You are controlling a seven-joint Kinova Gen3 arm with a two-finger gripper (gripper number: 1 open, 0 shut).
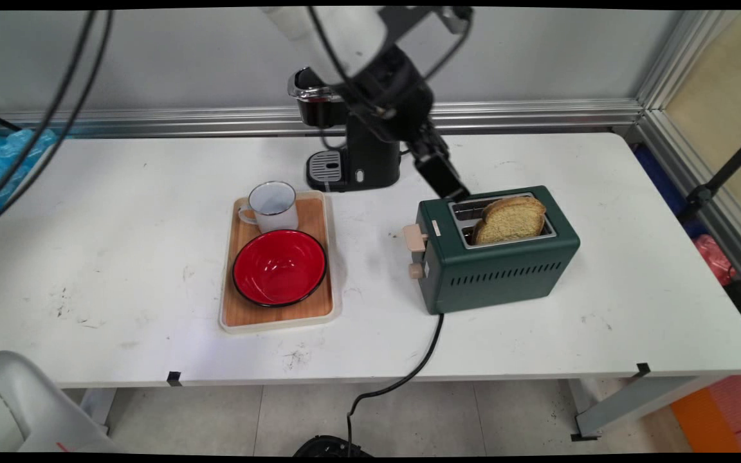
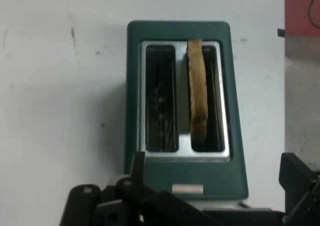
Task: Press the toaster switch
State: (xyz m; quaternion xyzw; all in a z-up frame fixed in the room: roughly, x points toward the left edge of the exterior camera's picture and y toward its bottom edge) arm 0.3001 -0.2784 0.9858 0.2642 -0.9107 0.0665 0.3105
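One slice of toast stands on edge in the near slot of the green toaster, right of the desk's middle, its long axis running along the slot; the far slot beside it is empty. I hold the gripper just above the toaster's rear left corner, so the toast lies ahead and slightly right in the hand view, and the jaws stand released, well apart. The toaster's lever faces left. Further left lies a wooden tray with a red bowl and white mug; a black coffee machine stands behind the arm.
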